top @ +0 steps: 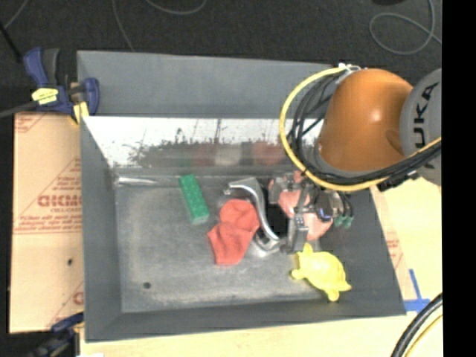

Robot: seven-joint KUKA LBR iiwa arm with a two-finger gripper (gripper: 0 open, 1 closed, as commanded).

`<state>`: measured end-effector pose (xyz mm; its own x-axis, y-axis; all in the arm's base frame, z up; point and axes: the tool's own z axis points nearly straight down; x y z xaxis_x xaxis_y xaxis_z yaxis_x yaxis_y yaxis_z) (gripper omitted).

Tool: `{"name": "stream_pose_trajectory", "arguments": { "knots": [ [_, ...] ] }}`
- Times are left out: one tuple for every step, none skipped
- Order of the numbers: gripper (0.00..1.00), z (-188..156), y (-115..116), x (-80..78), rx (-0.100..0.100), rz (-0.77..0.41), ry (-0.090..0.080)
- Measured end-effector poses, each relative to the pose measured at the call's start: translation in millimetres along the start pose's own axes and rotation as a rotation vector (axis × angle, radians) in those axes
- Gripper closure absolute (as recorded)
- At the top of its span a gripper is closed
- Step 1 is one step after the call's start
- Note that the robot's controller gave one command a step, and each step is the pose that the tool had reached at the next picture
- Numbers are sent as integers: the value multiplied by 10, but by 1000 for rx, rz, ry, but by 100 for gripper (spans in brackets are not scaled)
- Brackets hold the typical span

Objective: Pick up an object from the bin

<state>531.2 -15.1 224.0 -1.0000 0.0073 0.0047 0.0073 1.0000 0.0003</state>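
Bin [100, 259] viewed from above. Nearest me, by the near right corner, lies a yellow toy [318, 272]. Just beyond it my tool [297, 235] hangs low over the right half of the floor, above a pink thing [285, 196] that it partly hides; I cannot tell whether the tool is released or clenched. To its left, mid-floor, a crumpled red cloth [234, 233] touches a curved silver piece [253, 195]. Farther back, toward the far wall, lies a green studded block [194, 198].
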Motion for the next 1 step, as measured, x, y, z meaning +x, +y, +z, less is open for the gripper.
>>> {"name": "stream_pose_trajectory", "arguments": {
  "knots": [
    [0,-43,-1,-4,0,0,-6]
  ]
}}
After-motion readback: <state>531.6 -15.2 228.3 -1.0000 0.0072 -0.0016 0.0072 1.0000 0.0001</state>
